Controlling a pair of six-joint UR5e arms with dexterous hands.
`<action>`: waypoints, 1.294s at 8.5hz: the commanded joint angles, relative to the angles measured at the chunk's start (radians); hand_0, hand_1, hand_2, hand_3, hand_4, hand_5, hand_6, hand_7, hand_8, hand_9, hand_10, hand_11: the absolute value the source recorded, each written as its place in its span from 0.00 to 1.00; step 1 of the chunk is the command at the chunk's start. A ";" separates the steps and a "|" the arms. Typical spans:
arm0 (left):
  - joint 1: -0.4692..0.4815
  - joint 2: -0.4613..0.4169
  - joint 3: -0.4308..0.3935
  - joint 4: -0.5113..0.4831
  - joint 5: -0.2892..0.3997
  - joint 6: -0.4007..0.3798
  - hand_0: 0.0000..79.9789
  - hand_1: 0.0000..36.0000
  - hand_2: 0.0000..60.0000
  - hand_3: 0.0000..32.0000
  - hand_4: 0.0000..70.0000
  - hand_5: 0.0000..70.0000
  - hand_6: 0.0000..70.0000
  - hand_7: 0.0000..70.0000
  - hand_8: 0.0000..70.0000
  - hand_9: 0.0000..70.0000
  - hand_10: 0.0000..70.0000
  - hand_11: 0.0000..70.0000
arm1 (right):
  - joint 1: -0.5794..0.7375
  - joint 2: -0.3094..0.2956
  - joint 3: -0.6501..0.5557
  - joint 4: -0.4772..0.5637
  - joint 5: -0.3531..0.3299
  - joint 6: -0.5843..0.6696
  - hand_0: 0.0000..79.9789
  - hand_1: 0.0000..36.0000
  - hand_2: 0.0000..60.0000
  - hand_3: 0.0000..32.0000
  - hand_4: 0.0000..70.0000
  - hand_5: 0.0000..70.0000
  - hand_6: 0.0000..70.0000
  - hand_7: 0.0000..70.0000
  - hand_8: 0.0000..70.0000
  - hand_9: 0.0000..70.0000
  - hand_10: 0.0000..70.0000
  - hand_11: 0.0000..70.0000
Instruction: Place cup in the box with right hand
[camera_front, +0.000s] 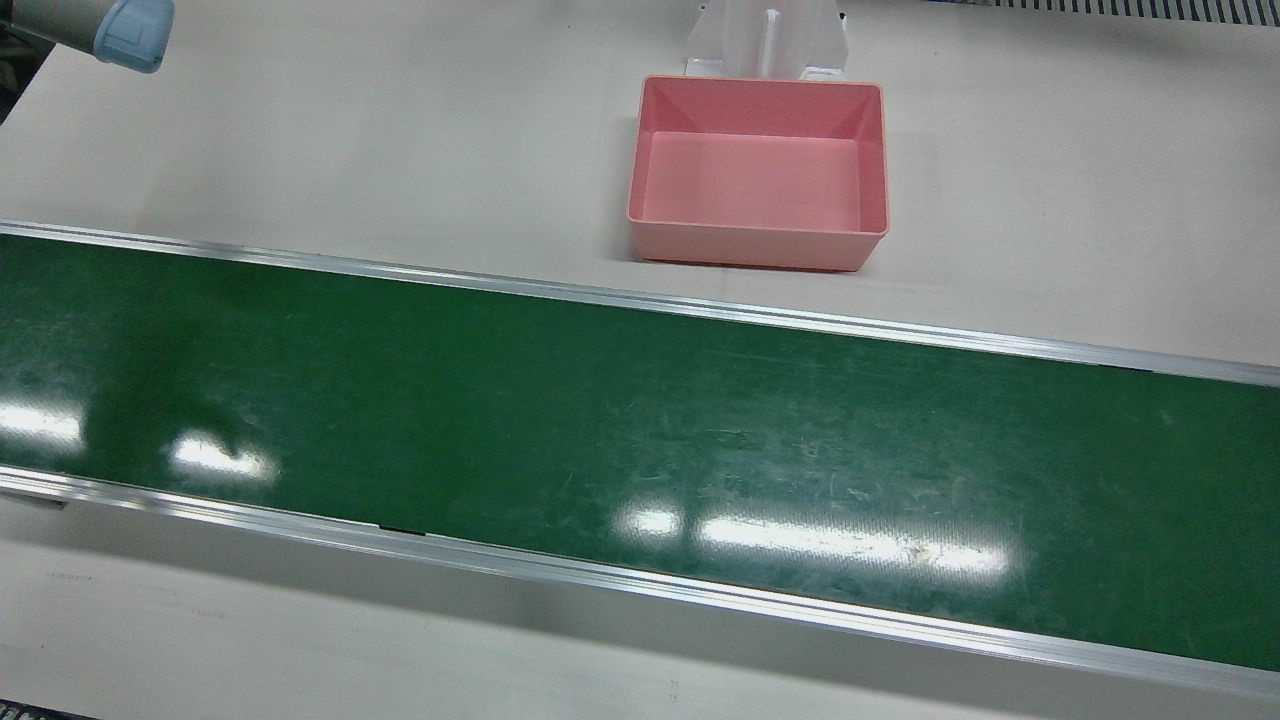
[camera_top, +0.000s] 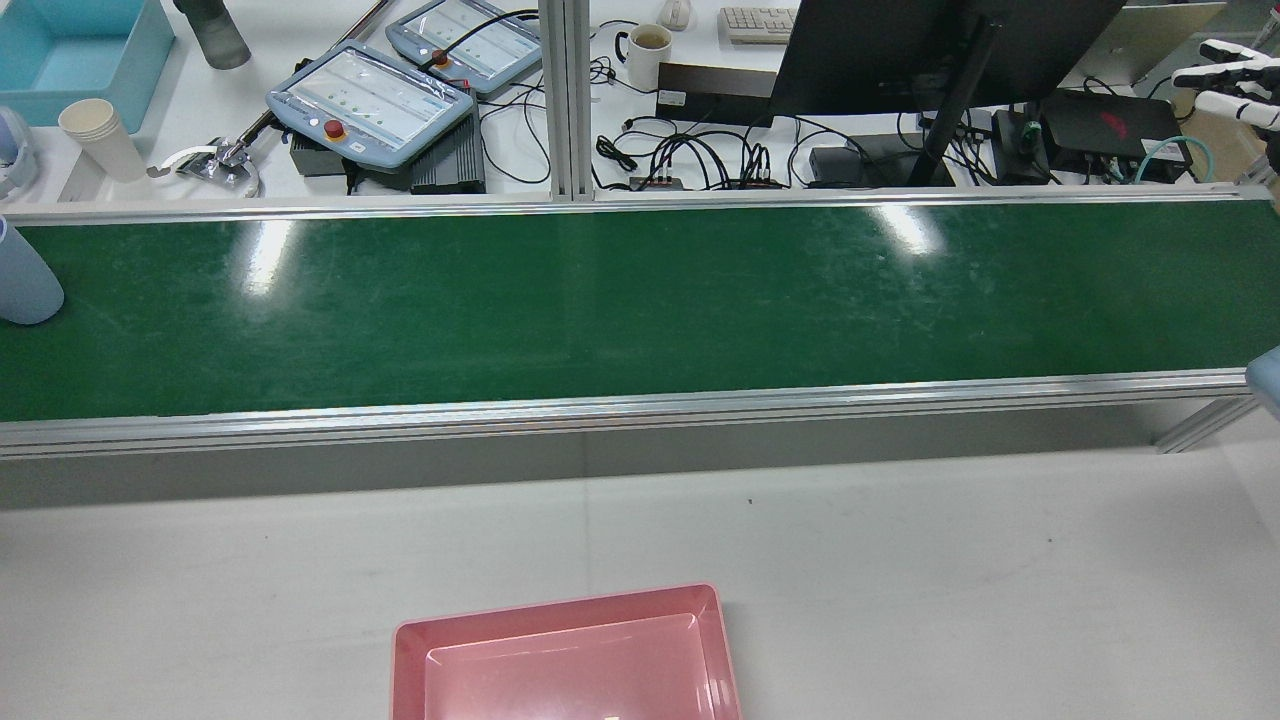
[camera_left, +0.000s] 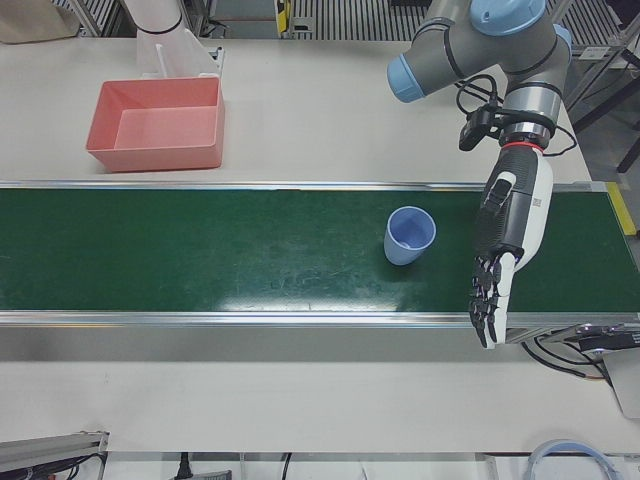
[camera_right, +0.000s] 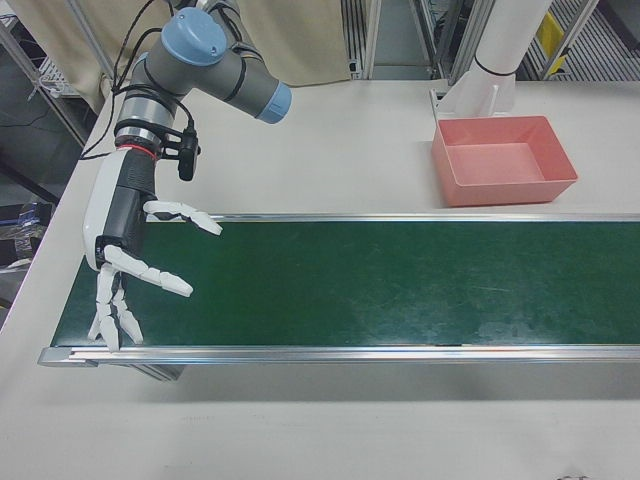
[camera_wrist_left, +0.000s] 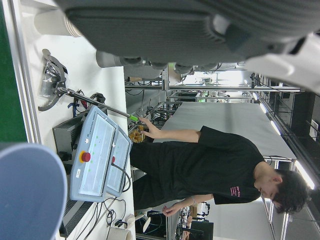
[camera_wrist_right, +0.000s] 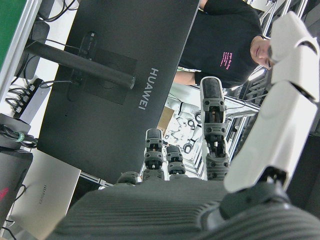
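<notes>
Blue plastic cup (camera_left: 409, 235) stands upright, mouth up, on the green conveyor belt (camera_left: 200, 255), near the left hand (camera_left: 497, 258). The right hand (camera_right: 127, 257) hangs at the belt's far end with fingers spread wide, holding nothing. The left hand's fingers are straight, empty.

White table (camera_front: 300, 150) carries a green belt (camera_front: 600, 420) running side to side across its middle. Blue cup (camera_left: 409, 235) stands upright on the belt, toward the 3 o'clock end in the left-front view. Pink box (camera_front: 760, 170) sits on the bare tabletop, at 12 o'clock from the belt's middle.
</notes>
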 joint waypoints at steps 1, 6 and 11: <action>0.000 0.000 0.001 0.000 0.000 0.000 0.00 0.00 0.00 0.00 0.00 0.00 0.00 0.00 0.00 0.00 0.00 0.00 | -0.006 0.005 0.013 -0.041 -0.001 0.003 0.59 0.36 0.28 0.00 0.49 0.08 0.08 0.20 0.30 0.18 0.00 0.00; 0.000 0.000 0.000 0.000 0.000 0.000 0.00 0.00 0.00 0.00 0.00 0.00 0.00 0.00 0.00 0.00 0.00 0.00 | -0.055 0.009 0.028 0.050 -0.001 0.003 0.18 0.07 0.14 0.00 0.07 0.00 0.06 0.27 0.02 0.06 0.00 0.00; 0.000 0.000 0.000 0.000 0.000 0.000 0.00 0.00 0.00 0.00 0.00 0.00 0.00 0.00 0.00 0.00 0.00 0.00 | -0.094 0.056 0.054 0.025 0.021 -0.066 0.55 0.38 0.15 0.00 0.00 0.04 0.00 0.00 0.00 0.00 0.00 0.00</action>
